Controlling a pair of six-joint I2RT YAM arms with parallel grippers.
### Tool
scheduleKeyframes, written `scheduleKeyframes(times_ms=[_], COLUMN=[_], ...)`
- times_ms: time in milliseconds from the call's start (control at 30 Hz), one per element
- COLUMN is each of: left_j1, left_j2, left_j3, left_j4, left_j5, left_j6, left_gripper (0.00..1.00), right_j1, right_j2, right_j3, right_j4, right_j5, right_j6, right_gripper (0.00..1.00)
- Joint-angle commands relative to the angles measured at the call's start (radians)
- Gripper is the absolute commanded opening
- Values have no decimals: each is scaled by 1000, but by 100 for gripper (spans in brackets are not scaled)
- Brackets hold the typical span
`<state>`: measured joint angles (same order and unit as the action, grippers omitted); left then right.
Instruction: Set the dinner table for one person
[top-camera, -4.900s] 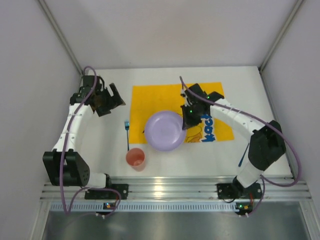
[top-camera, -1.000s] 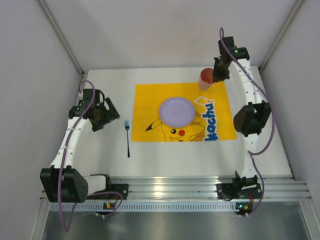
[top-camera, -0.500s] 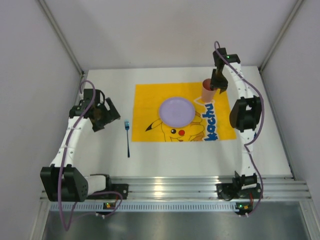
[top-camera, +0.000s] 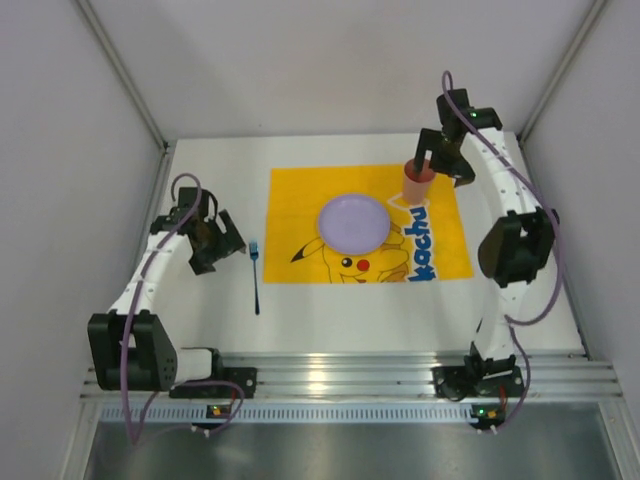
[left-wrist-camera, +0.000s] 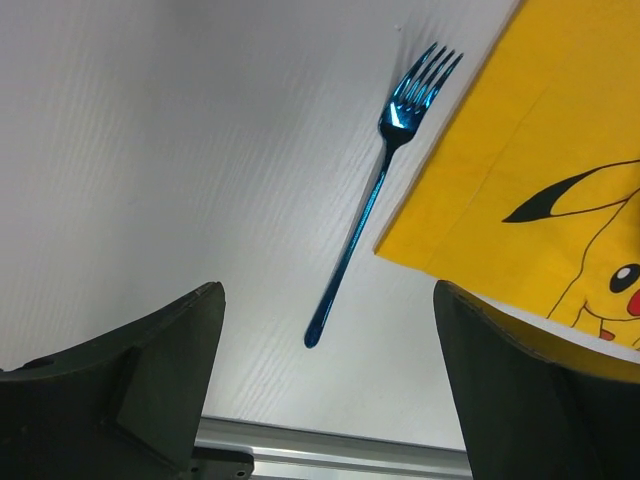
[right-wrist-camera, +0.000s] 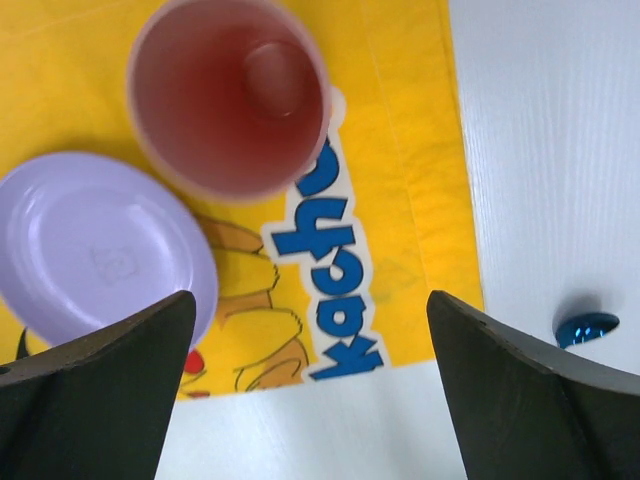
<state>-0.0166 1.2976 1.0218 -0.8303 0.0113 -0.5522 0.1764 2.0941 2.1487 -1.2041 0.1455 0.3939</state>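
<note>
Clearly, both jaws stand released, holding nothing.
White counter lies under the mat; right jaws hang by the cup at its far right, left jaws by the fork left of it.

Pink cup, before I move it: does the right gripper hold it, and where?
Nothing is held: the right gripper stands open, clear of the pink cup.

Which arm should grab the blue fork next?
Left. The left pincer, open, hangs close to the fork beside the yellow mat. The right pincer is across the table, by the pink cup.
</note>
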Motion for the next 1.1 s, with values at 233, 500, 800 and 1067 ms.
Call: scheduleKeyframes(times_ms=[233, 500, 800, 1067], left_j1=[-141, -146, -155, -171], left_j2=[199, 338, 430, 497], left_j3=[-74, -43, -37, -52], left_j4=[166, 234, 272, 292], left_j5=[-83, -97, -105, -86], left_j6=[-21, 6, 24, 40], left_gripper=[83, 62, 48, 0], right_j1=[186, 196, 195, 195], right_j2=[-522, -681, -663, -622], right_j3=[-435, -720, -722, -696], right_j4=[116, 133, 118, 115], right_j5=[9, 49, 59, 57], right_j6=[19, -7, -21, -44], right_gripper=[100, 100, 100, 100])
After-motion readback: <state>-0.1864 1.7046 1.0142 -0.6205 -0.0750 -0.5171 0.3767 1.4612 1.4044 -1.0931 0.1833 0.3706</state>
